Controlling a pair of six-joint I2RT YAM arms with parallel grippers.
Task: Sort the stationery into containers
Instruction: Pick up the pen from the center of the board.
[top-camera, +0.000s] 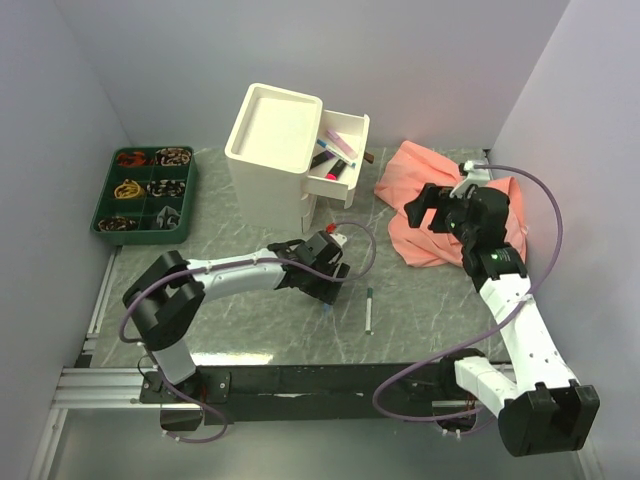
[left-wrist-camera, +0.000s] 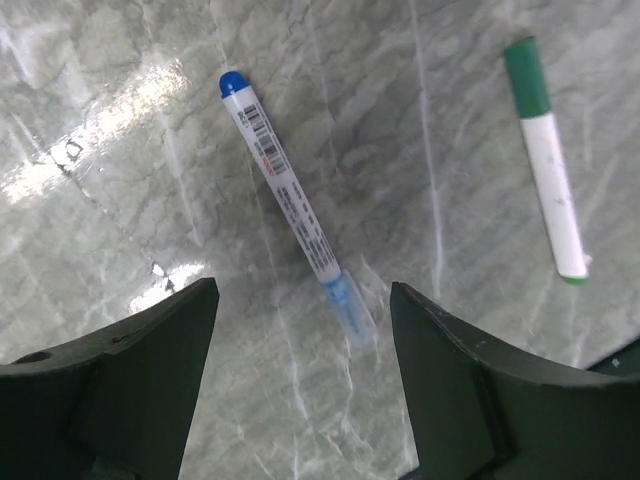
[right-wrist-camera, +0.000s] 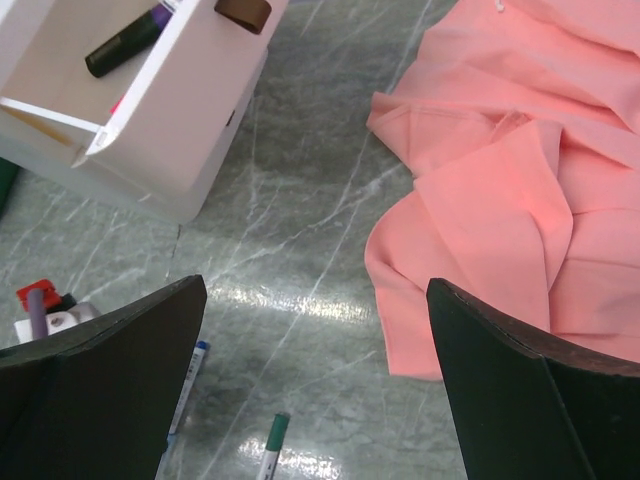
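Left gripper (left-wrist-camera: 300, 300) hangs low over the table (top-camera: 420, 300), jaws apart and grasping nothing. The blue-capped pen (left-wrist-camera: 290, 195) lies flat below it, running 11 to 5 o'clock in the wrist view, with only its clear tail end between the fingers. Your risk is here: a pinch that far from the pen's middle, on a round barrel lying askew to the jaws, may let it roll, pivot or squirt out. Come down too low and the tips scrape the stone. The green-capped pen (left-wrist-camera: 550, 170) lies apart at 2 o'clock, close enough that a skidding pen or a wide swing could knock it. Right gripper (right-wrist-camera: 315, 290) hovers at about 2 o'clock, fully released, above the edge of the pink cloth (right-wrist-camera: 500, 200), and I judge it out of your way. At 12 o'clock the cabinet (top-camera: 270, 150) has its open drawer (top-camera: 335, 190) already holding highlighters. A pen held by its tail may droop and catch that rim.
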